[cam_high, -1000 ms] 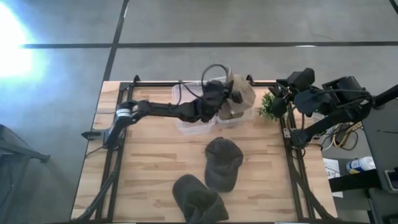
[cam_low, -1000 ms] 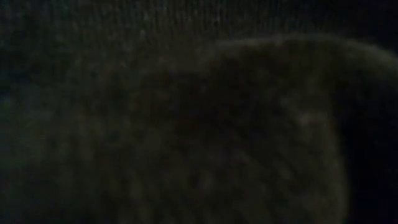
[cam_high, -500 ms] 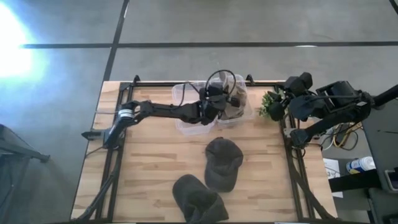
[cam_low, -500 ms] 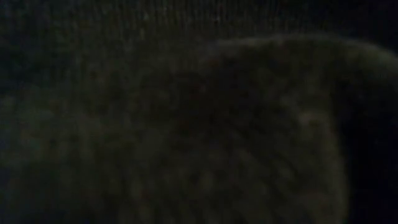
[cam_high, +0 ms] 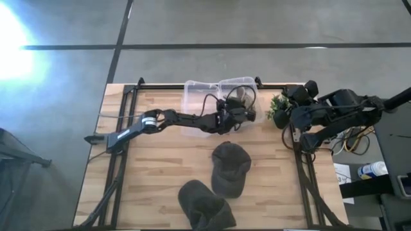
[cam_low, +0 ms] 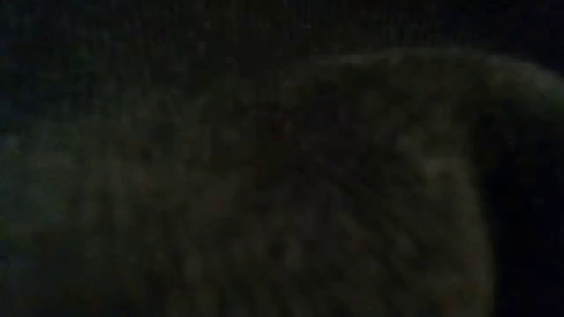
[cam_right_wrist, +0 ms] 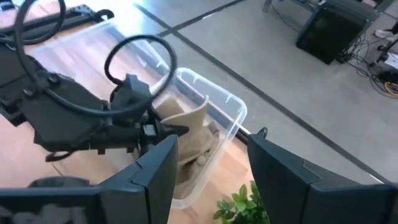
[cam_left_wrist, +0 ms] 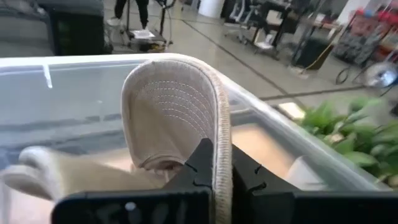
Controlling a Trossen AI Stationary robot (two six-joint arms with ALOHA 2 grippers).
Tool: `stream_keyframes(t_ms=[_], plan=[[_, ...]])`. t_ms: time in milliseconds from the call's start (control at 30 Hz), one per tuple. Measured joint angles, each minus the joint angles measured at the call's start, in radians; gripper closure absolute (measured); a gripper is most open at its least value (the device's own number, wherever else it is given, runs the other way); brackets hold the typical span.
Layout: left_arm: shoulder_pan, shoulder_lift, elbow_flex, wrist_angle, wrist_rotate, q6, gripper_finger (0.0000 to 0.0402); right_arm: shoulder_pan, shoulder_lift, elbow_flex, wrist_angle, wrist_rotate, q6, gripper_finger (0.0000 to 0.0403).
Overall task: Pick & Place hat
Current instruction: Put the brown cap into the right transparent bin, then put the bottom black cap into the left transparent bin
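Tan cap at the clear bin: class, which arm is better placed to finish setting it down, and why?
Left. The left gripper is shut on the tan cap brim, holding it inside the clear bin. The right gripper is open and waits beside the small plant, holding nothing.

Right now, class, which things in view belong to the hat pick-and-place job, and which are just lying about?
Job:
beige cloth cap
clear plastic bin
left gripper, jaws shut on the cap
dark olive baseball cap
dark baseball cap

Lying about:
small green plant
right gripper, waiting

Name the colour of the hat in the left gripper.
Beige, with rows of stitching on the brim; the hat shows best in the left wrist view.
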Motion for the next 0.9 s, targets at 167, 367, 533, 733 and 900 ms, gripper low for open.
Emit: stream_keyframes(t_ms=[167, 367, 533, 733, 900], plan=[[-0.002, 0.005, 0.050, -0.044, 0.022, -0.015, 0.0348, 0.000, 0.000, -0.030, 0.001, -0.020, 0.007, 0.0211], [-0.011, -0.056, 0.048, -0.057, 0.018, 0.035, 0.0275, 0.000, -0.003, -0.034, 0.004, -0.026, 0.018, 0.0211], [-0.031, -0.136, 0.047, -0.162, 0.015, 0.053, 0.0241, 0.000, -0.018, -0.033, 0.007, -0.028, 0.018, 0.0211], [-0.081, -0.303, 0.046, -0.316, 0.048, 0.176, 0.0235, 0.000, -0.038, -0.032, 0.011, -0.117, 0.021, 0.0211], [-0.160, -0.491, 0.007, -0.575, 0.367, 0.288, 0.0234, 0.000, -0.037, -0.073, 0.046, -0.337, 0.047, 0.0211]])
